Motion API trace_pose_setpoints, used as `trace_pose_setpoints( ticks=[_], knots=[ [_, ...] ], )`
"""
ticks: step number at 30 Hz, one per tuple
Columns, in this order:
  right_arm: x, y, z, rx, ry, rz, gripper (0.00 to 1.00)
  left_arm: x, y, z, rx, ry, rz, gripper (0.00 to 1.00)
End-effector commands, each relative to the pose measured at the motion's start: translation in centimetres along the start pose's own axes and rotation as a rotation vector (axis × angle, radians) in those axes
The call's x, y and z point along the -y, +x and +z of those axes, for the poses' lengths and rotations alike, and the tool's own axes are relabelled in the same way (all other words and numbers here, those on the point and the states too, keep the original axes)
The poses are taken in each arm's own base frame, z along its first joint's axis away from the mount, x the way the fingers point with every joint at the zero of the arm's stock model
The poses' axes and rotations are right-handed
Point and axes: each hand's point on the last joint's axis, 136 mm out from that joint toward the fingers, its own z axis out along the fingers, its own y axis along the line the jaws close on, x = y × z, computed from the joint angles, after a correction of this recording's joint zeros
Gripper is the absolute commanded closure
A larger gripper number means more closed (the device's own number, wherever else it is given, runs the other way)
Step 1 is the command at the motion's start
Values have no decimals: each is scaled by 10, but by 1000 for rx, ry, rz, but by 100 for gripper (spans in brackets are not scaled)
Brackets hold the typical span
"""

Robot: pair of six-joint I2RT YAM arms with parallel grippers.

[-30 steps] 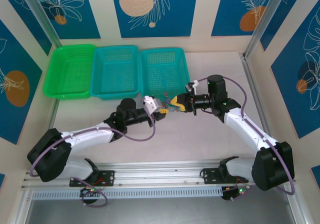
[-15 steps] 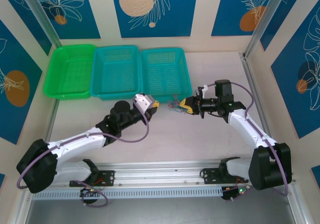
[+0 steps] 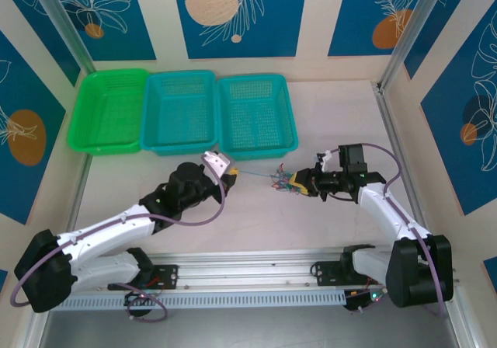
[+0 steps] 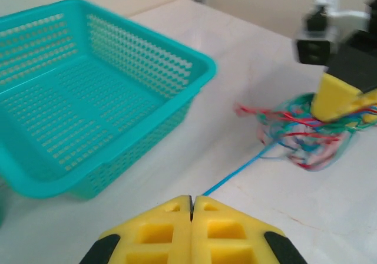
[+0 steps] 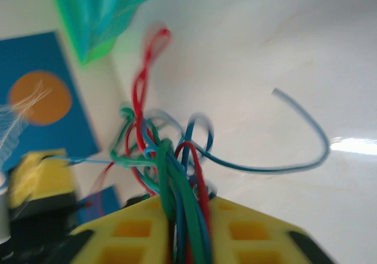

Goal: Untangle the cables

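Pale table [image 3: 326, 115] is stretching out between blue patterned walls, and the tangled cables [image 3: 281, 182] are sitting about midway between its near and far edges, closer to the right edge, just in front of the rightmost teal basket [image 3: 256, 113]. The right gripper [image 3: 298, 183] is clamping the bundle between closed yellow fingers. The left gripper [image 3: 231, 174] is pinching one blue strand [image 4: 235, 172], which is running taut to the tangle.

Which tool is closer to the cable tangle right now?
Right. The right tool is clamped on the tangle itself; the left tool sits apart to its left, shut on one blue strand stretched from it.
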Motion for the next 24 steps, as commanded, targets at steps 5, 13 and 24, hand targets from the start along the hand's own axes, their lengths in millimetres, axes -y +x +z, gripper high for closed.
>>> trace_pose_setpoints(
  ticks=[5,13,24],
  knots=[
    [111,-3,4,143,334,187,74,-29,-27,-15,79,-124,-134,100],
    [64,0,-8,199,452,-191,0,-16,35,-1,-71,-49,-216,100],
    [14,30,43,89,567,-708,10,-28,50,-17,-61,-113,-261,100]
  ],
)
